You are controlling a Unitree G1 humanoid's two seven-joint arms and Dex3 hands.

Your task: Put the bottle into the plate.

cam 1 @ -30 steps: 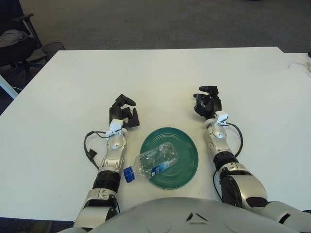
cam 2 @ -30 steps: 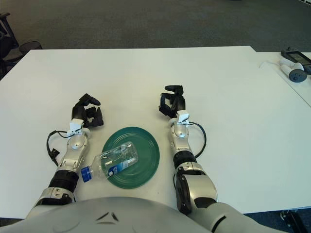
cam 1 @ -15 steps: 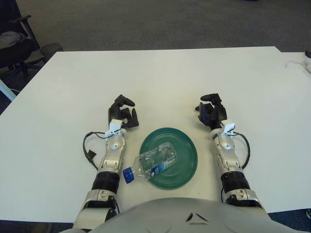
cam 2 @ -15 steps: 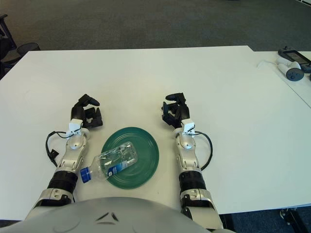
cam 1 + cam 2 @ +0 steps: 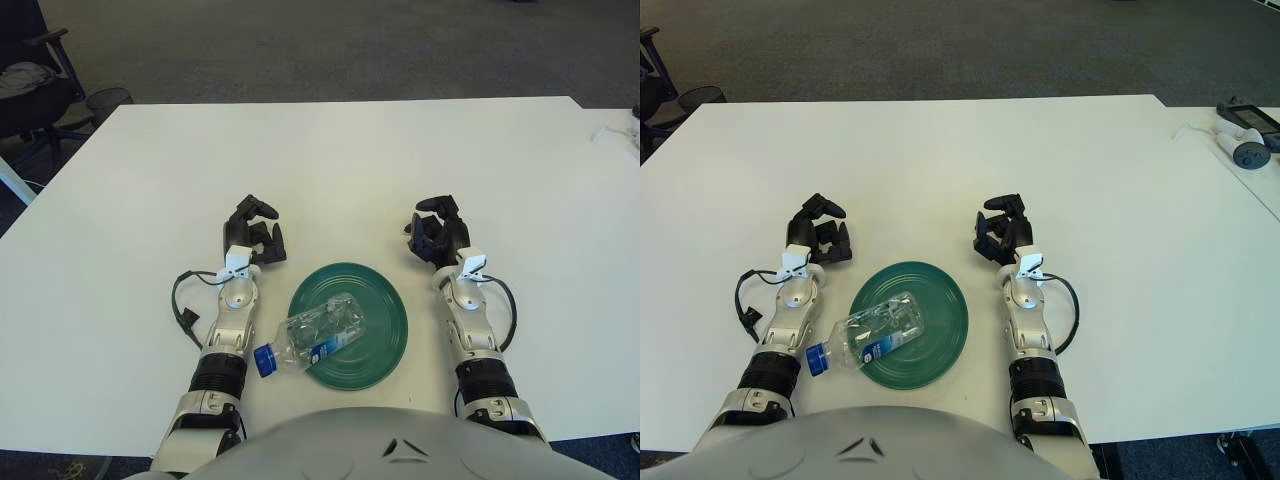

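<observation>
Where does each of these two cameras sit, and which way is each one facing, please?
Left eye view: on the robot's head, looking forward and down at the white table; shows both forearms, the left hand, the right hand and the torso top at the lower edge.
Right eye view: beside it, a little to the right, facing the same way; the same body parts show.
Shared: the green plate, with the clear bottle lying partly on it, blue cap over the rim, between the two hands; neither hand holds anything.

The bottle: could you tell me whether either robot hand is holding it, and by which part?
Neither. The bottle lies untouched across the plate rim; left robot hand and right robot hand hold nothing.
</observation>
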